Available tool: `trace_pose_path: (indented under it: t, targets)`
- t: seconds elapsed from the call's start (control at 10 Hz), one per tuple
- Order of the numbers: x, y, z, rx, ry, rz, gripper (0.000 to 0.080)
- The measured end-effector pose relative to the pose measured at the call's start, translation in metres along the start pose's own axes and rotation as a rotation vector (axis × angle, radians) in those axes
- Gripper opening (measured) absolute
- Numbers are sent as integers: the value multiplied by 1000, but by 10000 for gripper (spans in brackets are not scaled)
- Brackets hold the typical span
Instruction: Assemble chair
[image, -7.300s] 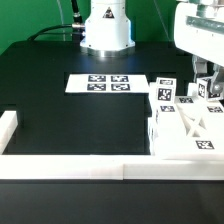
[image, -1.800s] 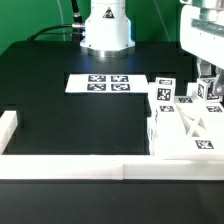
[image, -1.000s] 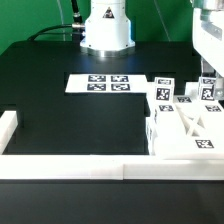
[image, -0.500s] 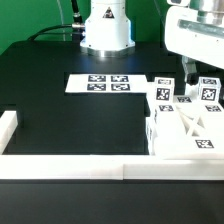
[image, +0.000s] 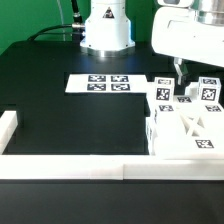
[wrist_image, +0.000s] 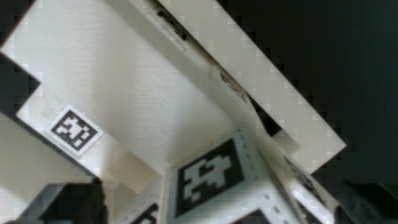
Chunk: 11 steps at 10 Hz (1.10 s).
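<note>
- The chair (image: 185, 128) sits at the exterior view's right end of the white rail (image: 70, 167), pressed up against it, its cross-braced frame already joined to other parts.
- Small tagged pieces (image: 166, 93) stand just behind the chair; whether they are attached is hard to tell, so the build looks partway done.
- The gripper (image: 181, 68) hovers above those pieces with nothing visibly in it; its jaws are wide open.
- The marker board (image: 98, 83) lies beyond the chair, toward the exterior view's left.
- The wrist view is filled with close, blurred white faces and tags.
</note>
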<state>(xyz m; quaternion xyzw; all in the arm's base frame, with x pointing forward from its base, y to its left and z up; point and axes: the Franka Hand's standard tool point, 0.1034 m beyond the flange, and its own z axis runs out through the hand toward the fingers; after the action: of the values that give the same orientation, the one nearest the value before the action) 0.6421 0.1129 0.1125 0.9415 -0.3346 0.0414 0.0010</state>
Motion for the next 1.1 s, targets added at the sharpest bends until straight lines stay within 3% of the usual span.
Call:
trace_pose_path:
  t: [0.6, 1.1]
  targets:
    - [3, 3, 0, -20, 8, -424, 649]
    - [7, -3, -7, -9, 18, -465, 649]
